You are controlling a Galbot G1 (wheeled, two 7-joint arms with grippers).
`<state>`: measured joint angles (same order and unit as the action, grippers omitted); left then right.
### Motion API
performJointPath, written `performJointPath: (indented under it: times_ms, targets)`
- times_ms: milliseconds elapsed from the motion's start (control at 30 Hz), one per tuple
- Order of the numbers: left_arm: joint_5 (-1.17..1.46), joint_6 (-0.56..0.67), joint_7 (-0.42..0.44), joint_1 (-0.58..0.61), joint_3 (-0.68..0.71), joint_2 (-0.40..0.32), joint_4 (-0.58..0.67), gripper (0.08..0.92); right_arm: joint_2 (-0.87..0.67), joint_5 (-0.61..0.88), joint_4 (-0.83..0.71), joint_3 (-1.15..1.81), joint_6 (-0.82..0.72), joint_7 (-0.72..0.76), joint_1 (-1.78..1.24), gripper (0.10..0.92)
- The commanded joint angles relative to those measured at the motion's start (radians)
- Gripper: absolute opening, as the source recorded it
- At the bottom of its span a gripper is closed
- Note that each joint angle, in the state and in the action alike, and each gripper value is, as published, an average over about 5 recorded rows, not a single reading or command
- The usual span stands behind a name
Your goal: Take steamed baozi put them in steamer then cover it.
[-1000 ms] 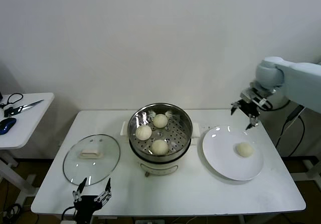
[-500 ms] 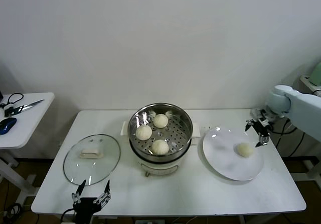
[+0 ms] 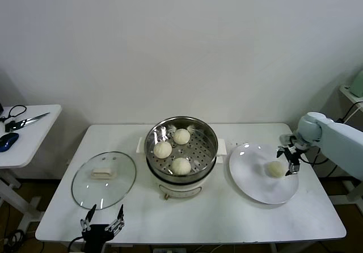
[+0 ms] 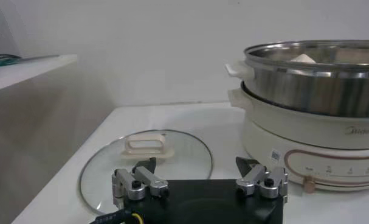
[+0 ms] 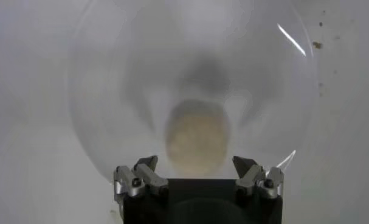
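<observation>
The right gripper (image 3: 289, 160) has dropped from high behind the plate (image 3: 249, 179) to just above the last bun (image 3: 276, 169) — jaws spread wide, holding nothing, the bun lying between and just ahead of its fingertips in the wrist view. A grasp looks imminent. Three buns (image 3: 181, 165) already sit in the steamer (image 3: 207, 134), well off to its left. The left gripper (image 3: 102, 219) hangs released at the table's near edge, the cover (image 3: 122, 182) flat just beyond it.

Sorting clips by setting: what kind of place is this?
Probably a lab or test room staged as a kitchen: a bare white table against a blank wall, carrying only an electric steamer, a white plate and a glass lid.
</observation>
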<state>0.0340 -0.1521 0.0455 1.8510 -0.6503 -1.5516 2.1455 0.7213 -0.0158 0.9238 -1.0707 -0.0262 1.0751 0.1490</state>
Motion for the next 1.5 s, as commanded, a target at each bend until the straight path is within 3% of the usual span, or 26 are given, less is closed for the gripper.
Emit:
performJointPath:
  times_ms: [33, 267, 700, 900, 1033, 1267, 1500]
  targets:
    - [-0.001, 0.0, 0.0, 0.0, 0.001, 0.0, 0.0, 0.823, 0.035, -0.025, -0.059, 0.079, -0.009, -0.018, -0.066, 0.823]
    - [0.0, 0.001, -0.001, 0.0, 0.0, 0.0, 0.0, 0.823, 0.044, -0.037, -0.074, 0.085, -0.008, -0.014, -0.068, 0.82]
    - [-0.004, 0.002, -0.001, 0.001, 0.005, -0.003, 0.002, 0.823, 0.043, 0.018, -0.054, 0.086, -0.007, -0.007, -0.036, 0.676]
    - [-0.009, 0.002, -0.001, 0.002, 0.008, -0.006, 0.005, 0.823, -0.029, 0.191, 0.106, -0.154, -0.031, 0.003, 0.226, 0.662]
    - [-0.009, 0.003, -0.001, 0.006, 0.008, -0.004, 0.007, 0.823, -0.034, 0.389, 0.26, -0.418, -0.068, 0.005, 0.55, 0.662]
    - [-0.008, -0.002, 0.0, 0.004, 0.009, 0.0, 0.013, 0.823, 0.097, 0.674, 0.427, -0.664, -0.129, 0.015, 0.936, 0.662]
    - [-0.005, -0.009, 0.0, 0.002, 0.016, 0.004, 0.021, 0.823, 0.261, 0.825, 0.528, -0.598, -0.231, -0.056, 0.943, 0.662]
